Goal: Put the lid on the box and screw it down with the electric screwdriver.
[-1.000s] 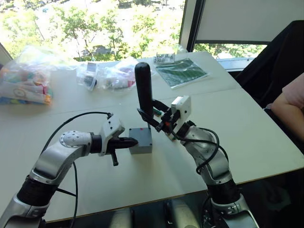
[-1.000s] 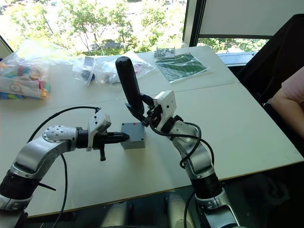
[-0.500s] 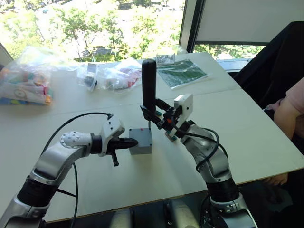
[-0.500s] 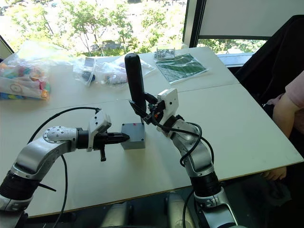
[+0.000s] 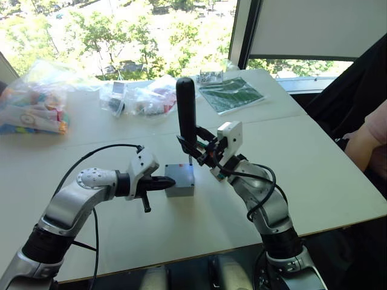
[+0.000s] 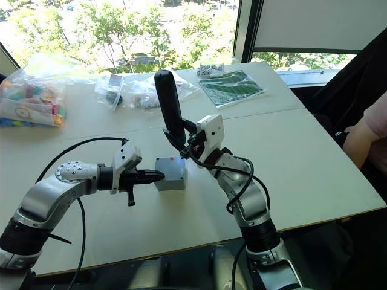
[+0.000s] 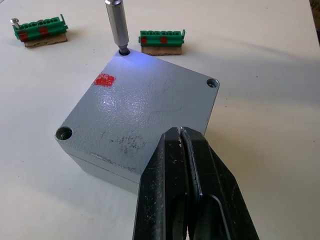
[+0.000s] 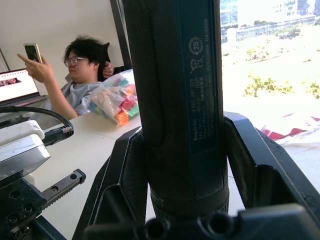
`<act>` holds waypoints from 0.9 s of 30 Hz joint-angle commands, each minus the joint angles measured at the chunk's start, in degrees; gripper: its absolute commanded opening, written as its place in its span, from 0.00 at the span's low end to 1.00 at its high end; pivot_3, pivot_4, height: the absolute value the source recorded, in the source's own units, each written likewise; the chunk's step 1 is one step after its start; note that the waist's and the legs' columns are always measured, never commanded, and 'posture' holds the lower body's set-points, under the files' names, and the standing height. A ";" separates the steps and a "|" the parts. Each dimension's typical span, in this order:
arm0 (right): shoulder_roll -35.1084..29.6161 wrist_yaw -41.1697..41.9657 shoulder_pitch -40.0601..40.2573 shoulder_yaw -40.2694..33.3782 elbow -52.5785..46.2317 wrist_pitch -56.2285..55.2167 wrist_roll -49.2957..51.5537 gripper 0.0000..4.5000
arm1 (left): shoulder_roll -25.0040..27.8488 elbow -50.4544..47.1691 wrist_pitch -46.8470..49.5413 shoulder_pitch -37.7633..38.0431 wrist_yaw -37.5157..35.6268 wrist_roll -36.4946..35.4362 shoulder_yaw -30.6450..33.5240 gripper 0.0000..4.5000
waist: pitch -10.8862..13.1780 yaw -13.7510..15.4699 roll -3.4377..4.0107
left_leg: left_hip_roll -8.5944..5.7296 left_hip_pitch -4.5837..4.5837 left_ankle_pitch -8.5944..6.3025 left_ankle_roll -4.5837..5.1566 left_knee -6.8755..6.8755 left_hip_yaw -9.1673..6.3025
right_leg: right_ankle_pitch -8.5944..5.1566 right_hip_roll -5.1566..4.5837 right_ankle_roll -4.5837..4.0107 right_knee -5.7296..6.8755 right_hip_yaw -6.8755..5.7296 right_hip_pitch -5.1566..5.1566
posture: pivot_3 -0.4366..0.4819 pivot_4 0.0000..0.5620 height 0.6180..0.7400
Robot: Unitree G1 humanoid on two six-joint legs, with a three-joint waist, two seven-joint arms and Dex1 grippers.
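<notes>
The grey box [image 5: 180, 180] stands mid-table with the lid [image 7: 145, 105] seated on it; a red mark [image 7: 105, 80] shows on the lid's top. My right gripper [image 5: 195, 148] is shut on the electric screwdriver [image 5: 185, 112], held upright with a slight lean. Its metal bit [image 7: 115, 22] sits in the lid's far corner hole, lit by a bluish glow. My left gripper [image 5: 168, 181] is shut, its fingers [image 7: 170, 165] at the lid's near edge on the box's left side. In the right wrist view the screwdriver [image 8: 180, 100] is clamped between both fingers.
Two green terminal blocks [image 7: 161, 40] [image 7: 37, 31] lie just beyond the box. Plastic bags of parts [image 5: 33, 106] [image 5: 142, 96] and a green sheet [image 5: 231, 92] lie at the table's back. A person's arm [image 5: 369, 139] is at the right edge; a seated person [image 8: 75, 70] holds a phone.
The screwdriver's top swung right, then back a little left, with its bit staying at the box's far corner. The left gripper and box stayed put. The person's arm drew back.
</notes>
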 commanded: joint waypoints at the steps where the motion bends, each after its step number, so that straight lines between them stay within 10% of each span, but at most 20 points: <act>1: -1.11 0.58 2.96 0.77 3.75 2.65 -0.61 0.43 | 0.20 0.49 1.16 0.98 0.33 1.08 -0.91 0.00 | 0.00 0.00 0.00 | 0.00 0.00 0.00 0.00 0.00 0.00 | 0.00 0.00 0.00 -0.01 0.00 0.00 | 0.48 0.27 1.00; 10: -4.84 1.54 -6.75 -6.14 -3.90 7.81 4.19 0.43 | -0.99 3.08 -0.89 0.89 0.22 2.39 -1.99 0.00 | 0.12 0.28 0.04 | -0.01 -0.27 0.01 -0.02 0.00 -0.02 | -0.01 -0.04 0.02 -0.05 -0.04 -0.22 | 0.48 0.27 1.00; 19: -20.76 -3.12 -34.69 -31.61 3.78 56.14 33.08 0.43 | -4.73 0.27 5.84 -2.92 3.32 -8.26 8.73 0.00 | 1.00 0.44 0.37 | -0.07 -1.14 0.08 -0.07 0.17 -0.12 | 0.07 0.01 -0.05 0.11 -0.03 -0.88 | 0.48 0.27 1.00; 27: -37.77 0.43 -32.44 -22.14 21.63 74.22 27.06 0.43 | -1.08 -11.97 12.02 -4.87 2.95 -15.14 10.02 0.00 | 1.25 0.01 0.23 | -0.11 -1.30 -0.17 0.37 -0.06 0.10 | -0.17 -0.02 -0.20 -0.01 0.15 -1.04 | 0.48 0.27 1.00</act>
